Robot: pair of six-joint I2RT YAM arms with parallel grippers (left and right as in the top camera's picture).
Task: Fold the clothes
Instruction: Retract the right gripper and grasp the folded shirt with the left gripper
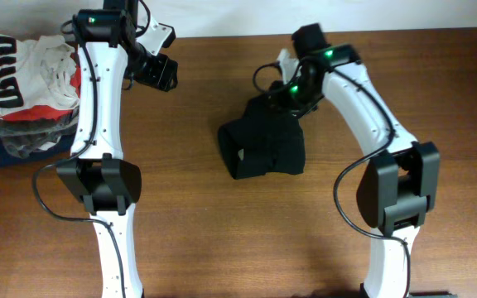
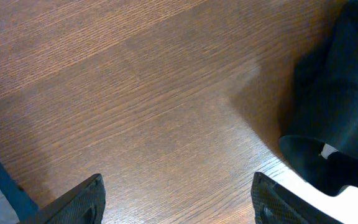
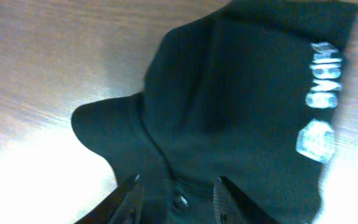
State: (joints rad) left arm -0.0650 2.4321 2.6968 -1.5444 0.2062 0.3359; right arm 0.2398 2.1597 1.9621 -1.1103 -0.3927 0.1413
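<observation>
Black T-shirt [image 1: 263,149] — folded bundle at centre of table [image 1: 189,223]. My right gripper [image 1: 291,89] at its far edge, jaws part open above fabric; white logo [image 3: 316,138] showing. My left gripper [image 1: 154,70] well apart from T-shirt — jaws spread, nothing between.

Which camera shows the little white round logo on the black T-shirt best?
The right wrist view: the white round logo on the soft black T-shirt looks big. Overhead shows only a tiny white speck. The left wrist view shows just dark shirt edge, no logo.
</observation>
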